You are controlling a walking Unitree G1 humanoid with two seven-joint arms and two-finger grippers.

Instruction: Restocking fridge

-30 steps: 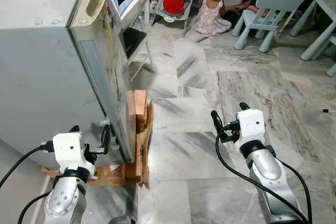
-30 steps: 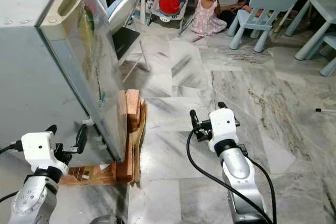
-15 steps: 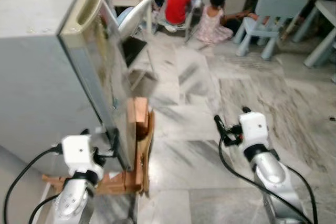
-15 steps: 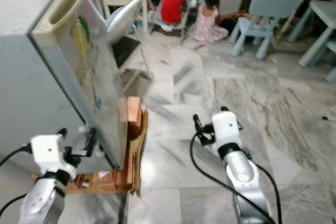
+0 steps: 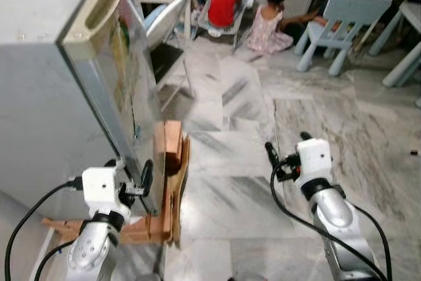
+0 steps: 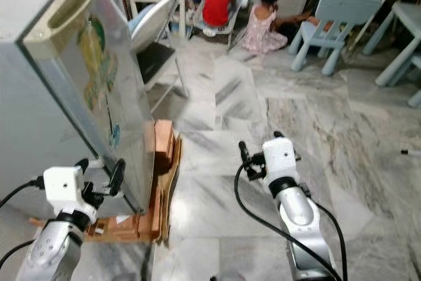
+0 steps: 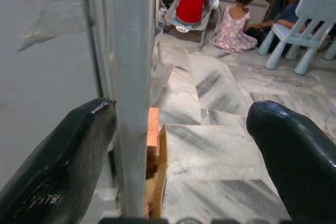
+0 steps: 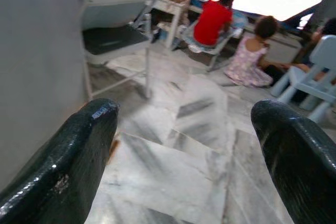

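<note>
Fridge (image 5: 52,83) stands at our left on a wooden pallet (image 5: 168,182), its door shut. Our left gripper (image 5: 131,179) is partway up the door, fingers spread wide, one on each side of the door's edge (image 7: 131,103), grasping nothing. Our right gripper (image 5: 286,156) hangs over the marble floor (image 5: 250,136), well apart from the fridge, fingers also spread and empty. Beyond, people (image 5: 266,14) sit on the floor near a pale blue chair (image 5: 342,24) and a folding chair (image 5: 168,37).

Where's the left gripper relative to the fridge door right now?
The left gripper is open on the robot's left, fingers straddling the fridge door edge, well above the wooden pallet.
</note>
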